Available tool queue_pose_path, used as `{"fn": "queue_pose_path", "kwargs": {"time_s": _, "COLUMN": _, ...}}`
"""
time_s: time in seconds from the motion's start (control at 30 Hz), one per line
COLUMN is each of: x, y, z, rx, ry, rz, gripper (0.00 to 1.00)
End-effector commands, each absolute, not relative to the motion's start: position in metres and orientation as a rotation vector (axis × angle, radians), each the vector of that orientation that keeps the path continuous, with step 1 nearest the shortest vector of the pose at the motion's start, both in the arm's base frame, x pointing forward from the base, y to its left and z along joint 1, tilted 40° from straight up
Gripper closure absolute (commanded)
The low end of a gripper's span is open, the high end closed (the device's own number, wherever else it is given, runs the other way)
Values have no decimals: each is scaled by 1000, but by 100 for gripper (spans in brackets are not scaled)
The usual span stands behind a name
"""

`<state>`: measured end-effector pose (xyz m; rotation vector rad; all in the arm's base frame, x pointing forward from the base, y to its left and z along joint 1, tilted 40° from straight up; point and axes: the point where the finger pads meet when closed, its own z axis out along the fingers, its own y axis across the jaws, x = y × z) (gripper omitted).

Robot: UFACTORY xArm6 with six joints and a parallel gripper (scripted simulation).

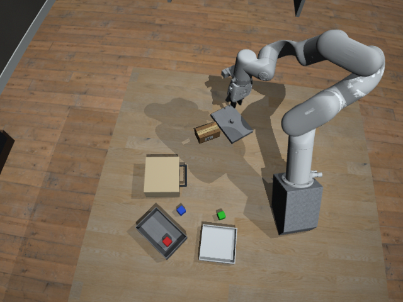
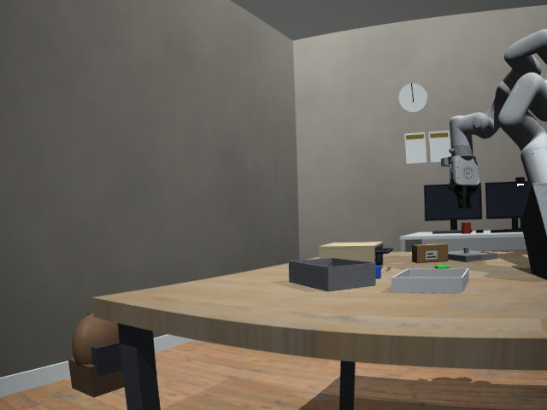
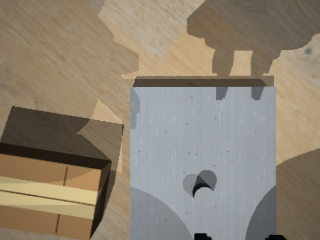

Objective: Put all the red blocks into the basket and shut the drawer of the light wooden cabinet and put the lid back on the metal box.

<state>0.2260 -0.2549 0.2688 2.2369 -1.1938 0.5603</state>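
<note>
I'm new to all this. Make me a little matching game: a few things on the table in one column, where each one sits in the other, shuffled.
Things:
1. red block
2. grey lid
3. green block
4. blue block

Places:
A. flat on the table beside the cardboard box
B. inside the open metal box
C. on the table just behind the white basket
D. on the table between the metal box and the wooden cabinet

Pairs: 1-B, 2-A, 3-C, 4-D
</note>
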Motion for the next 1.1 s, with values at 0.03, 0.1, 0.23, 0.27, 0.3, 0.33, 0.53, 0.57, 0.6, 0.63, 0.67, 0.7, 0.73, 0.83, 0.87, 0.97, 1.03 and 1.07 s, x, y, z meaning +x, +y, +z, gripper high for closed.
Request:
{"fn": "queue_pose_path", "kwargs": {"time_s": 0.03, "x": 236, "y": -253, "z": 271, "rx": 2233, "ry": -1226, "rz": 572, "gripper": 72}}
{"fn": "queue_pose_path", "kwargs": {"time_s": 0.1, "x": 245, "y": -251, "z": 272, "rx": 2229, "ry": -1259, "rz": 579, "gripper": 72}}
{"fn": "queue_pose_path", "kwargs": {"time_s": 0.23, "x": 257, "y": -248, "z": 273, "rx": 2222, "ry": -1303, "rz": 587, "gripper": 72}}
{"fn": "queue_pose_path", "kwargs": {"time_s": 0.27, "x": 265, "y": -246, "z": 273, "rx": 2218, "ry": -1330, "rz": 592, "gripper": 72}}
{"fn": "queue_pose_path", "kwargs": {"time_s": 0.3, "x": 274, "y": -243, "z": 273, "rx": 2212, "ry": -1360, "rz": 596, "gripper": 72}}
{"fn": "queue_pose_path", "kwargs": {"time_s": 0.33, "x": 284, "y": -240, "z": 273, "rx": 2205, "ry": -1392, "rz": 601, "gripper": 72}}
{"fn": "queue_pose_path", "kwargs": {"time_s": 0.53, "x": 363, "y": -207, "z": 262, "rx": 2124, "ry": -1638, "rz": 625, "gripper": 72}}
{"fn": "queue_pose_path", "kwargs": {"time_s": 0.57, "x": 375, "y": -200, "z": 259, "rx": 2103, "ry": -1685, "rz": 628, "gripper": 72}}
{"fn": "queue_pose_path", "kwargs": {"time_s": 0.6, "x": 384, "y": -192, "z": 255, "rx": 2079, "ry": -1732, "rz": 632, "gripper": 72}}
{"fn": "queue_pose_path", "kwargs": {"time_s": 0.63, "x": 394, "y": -184, "z": 251, "rx": 2052, "ry": -1779, "rz": 635, "gripper": 72}}
{"fn": "queue_pose_path", "kwargs": {"time_s": 0.67, "x": 404, "y": -175, "z": 246, "rx": 2023, "ry": -1827, "rz": 639, "gripper": 72}}
{"fn": "queue_pose_path", "kwargs": {"time_s": 0.7, "x": 413, "y": -166, "z": 241, "rx": 1991, "ry": -1874, "rz": 643, "gripper": 72}}
{"fn": "queue_pose_path", "kwargs": {"time_s": 0.73, "x": 421, "y": -157, "z": 236, "rx": 1957, "ry": -1921, "rz": 648, "gripper": 72}}
{"fn": "queue_pose_path", "kwargs": {"time_s": 0.83, "x": 448, "y": -134, "z": 222, "rx": 1921, "ry": -1966, "rz": 654, "gripper": 72}}
{"fn": "queue_pose_path", "kwargs": {"time_s": 0.87, "x": 452, "y": -126, "z": 216, "rx": 1883, "ry": -2010, "rz": 661, "gripper": 72}}
{"fn": "queue_pose_path", "kwargs": {"time_s": 0.97, "x": 466, "y": -99, "z": 199, "rx": 1761, "ry": -2133, "rz": 690, "gripper": 72}}
{"fn": "queue_pose_path", "kwargs": {"time_s": 1.03, "x": 475, "y": -78, "z": 185, "rx": 1676, "ry": -2206, "rz": 717, "gripper": 72}}
{"fn": "queue_pose_path", "kwargs": {"time_s": 1.07, "x": 479, "y": -68, "z": 177, "rx": 1634, "ry": -2239, "rz": 732, "gripper": 72}}
